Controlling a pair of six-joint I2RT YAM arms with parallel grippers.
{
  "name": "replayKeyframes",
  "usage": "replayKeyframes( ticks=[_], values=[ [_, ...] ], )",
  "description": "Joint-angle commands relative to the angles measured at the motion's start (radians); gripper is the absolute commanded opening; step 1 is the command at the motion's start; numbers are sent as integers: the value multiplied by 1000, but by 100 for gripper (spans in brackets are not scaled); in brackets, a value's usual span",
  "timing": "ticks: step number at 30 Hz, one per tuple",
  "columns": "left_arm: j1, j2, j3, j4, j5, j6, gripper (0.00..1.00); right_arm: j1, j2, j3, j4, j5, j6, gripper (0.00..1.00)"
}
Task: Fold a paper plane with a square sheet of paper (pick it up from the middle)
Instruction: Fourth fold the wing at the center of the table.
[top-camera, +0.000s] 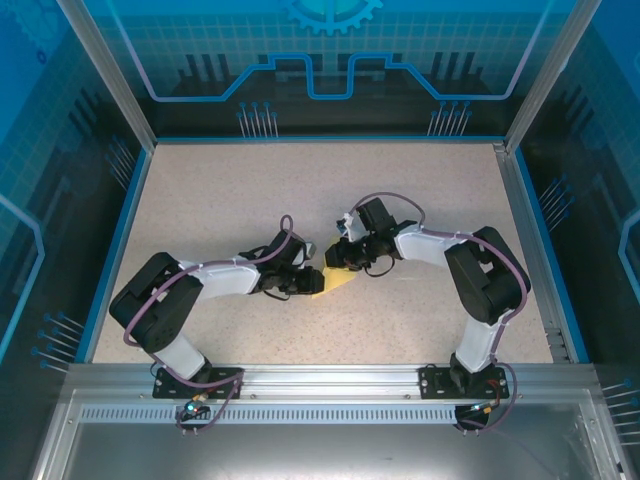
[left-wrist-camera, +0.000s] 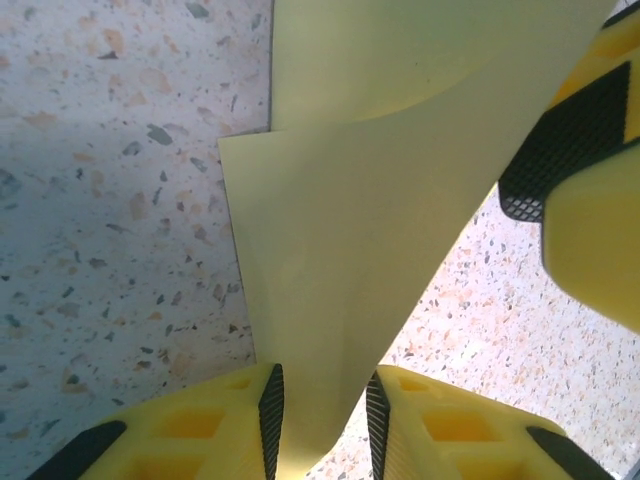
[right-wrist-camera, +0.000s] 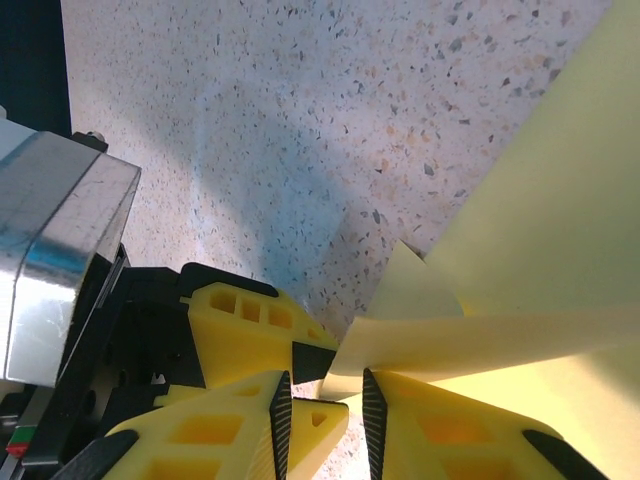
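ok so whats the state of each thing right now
paper: partly folded, layers overlapping, not flat
left pincer: jaws apart, paper running between them
right pincer: jaws apart, paper edge at its tips

No lettering, number or brand name can be read anywhere in the enclosure. The translucent blue back panel (top-camera: 200, 50) carries only a pale gear-wheel emblem (top-camera: 332, 12) and circuit-style line graphics (top-camera: 330, 96), with no words. The pale-yellow paper sheet (left-wrist-camera: 350, 250) on the speckled tabletop (top-camera: 230, 200) shows plain, unprinted faces.
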Motion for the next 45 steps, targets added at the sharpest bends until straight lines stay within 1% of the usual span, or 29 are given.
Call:
replayKeyframes(
  ticks=[1,7,17,21,26,29,33,37,45],
  values=[
    [-2,20,42,-59,-34,54,31,6,16,30,-6,6,2,28],
    [-16,46,69,-77,-45,76,30,4,21,35,-9,3,1,28],
    [-23,53,77,-88,-90,78,18,5,12,31,-20,3,-6,29],
    [-22,53,81,-78,-85,86,14,2,9,29,-25,5,-11,29],
    [-23,56,80,-52,-53,88,6,1,-7,24,-32,11,-15,30],
    [-16,50,68,-22,-23,77,4,-6,-28,10,-40,28,-16,31],
    [12,45,43,30,55,56,4,-36,-83,-30,-33,52,-7,32],
    [36,54,34,62,129,44,4,-68,-127,-75,4,32,6,31],
    [63,89,33,67,167,31,4,-49,-127,-90,65,-19,16,24]
  ],
)
